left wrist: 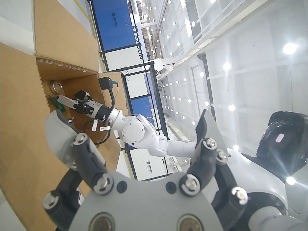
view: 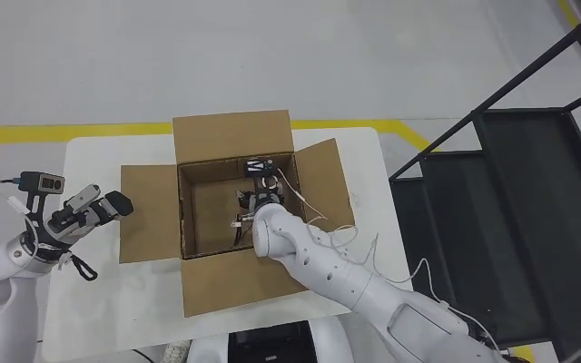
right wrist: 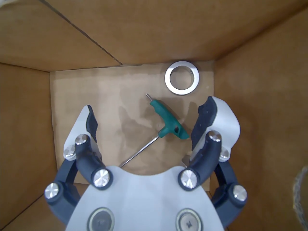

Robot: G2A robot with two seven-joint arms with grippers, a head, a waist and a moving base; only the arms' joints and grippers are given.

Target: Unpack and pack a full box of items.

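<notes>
My right gripper (right wrist: 148, 111) hangs wide open and empty inside the cardboard box (right wrist: 144, 25), over the green-handled hex key (right wrist: 168, 123) on its floor, likely to lift it out, a metal ring (right wrist: 182, 78) nearby.

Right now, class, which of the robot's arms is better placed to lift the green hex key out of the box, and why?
Right. The right gripper hangs open inside the cardboard box, over the hex key. The left gripper is outside the box, off to one side.
</notes>
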